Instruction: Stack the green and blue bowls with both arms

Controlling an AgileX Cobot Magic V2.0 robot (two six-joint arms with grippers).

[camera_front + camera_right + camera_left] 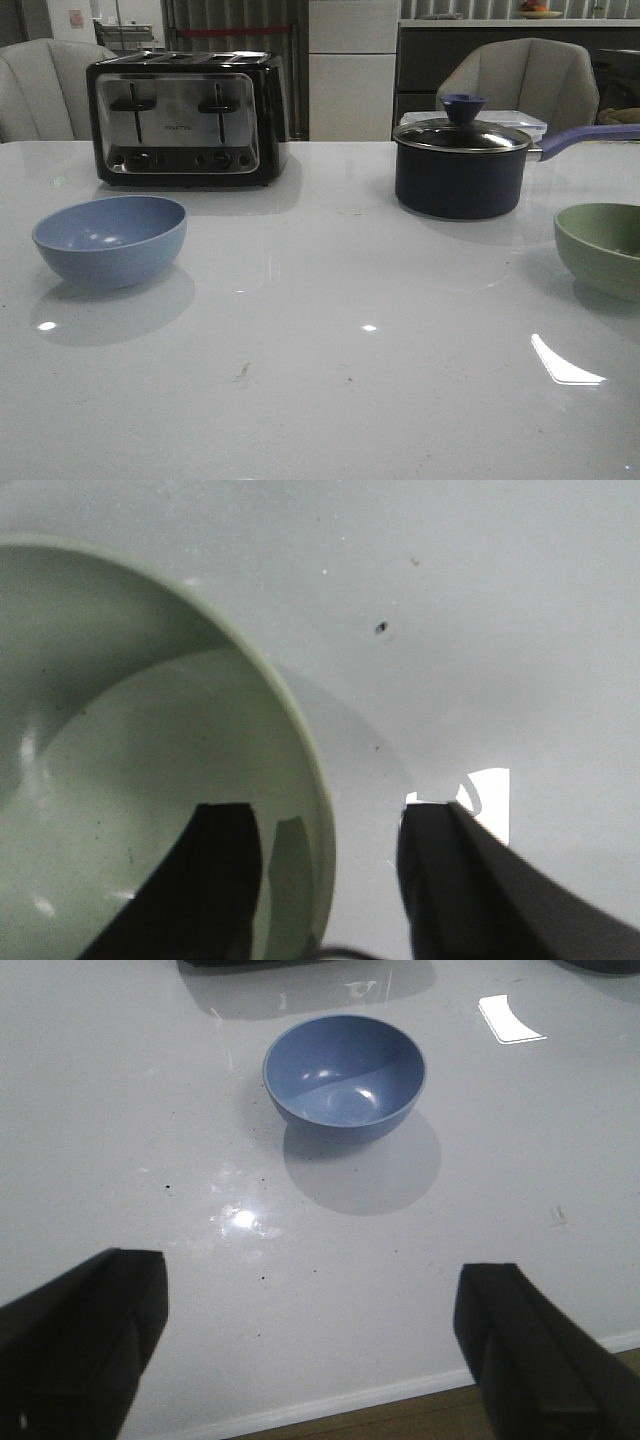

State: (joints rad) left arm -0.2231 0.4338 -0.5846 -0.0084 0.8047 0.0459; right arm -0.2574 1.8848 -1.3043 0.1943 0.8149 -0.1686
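The dusty blue bowl stands upright on the white table at the left. In the left wrist view the blue bowl lies well ahead of my left gripper, which is open wide over bare table, nothing between its black fingers. The sage green bowl sits at the table's right edge, cut off by the frame. My right gripper is open and straddles the rim of the green bowl, one finger inside, the other outside with a gap to the wall. Neither gripper shows in the front view.
A black-and-chrome toaster stands at the back left. At the back right is a navy lidded saucepan, its handle pointing right above the green bowl. The table's near edge lies just under the left gripper.
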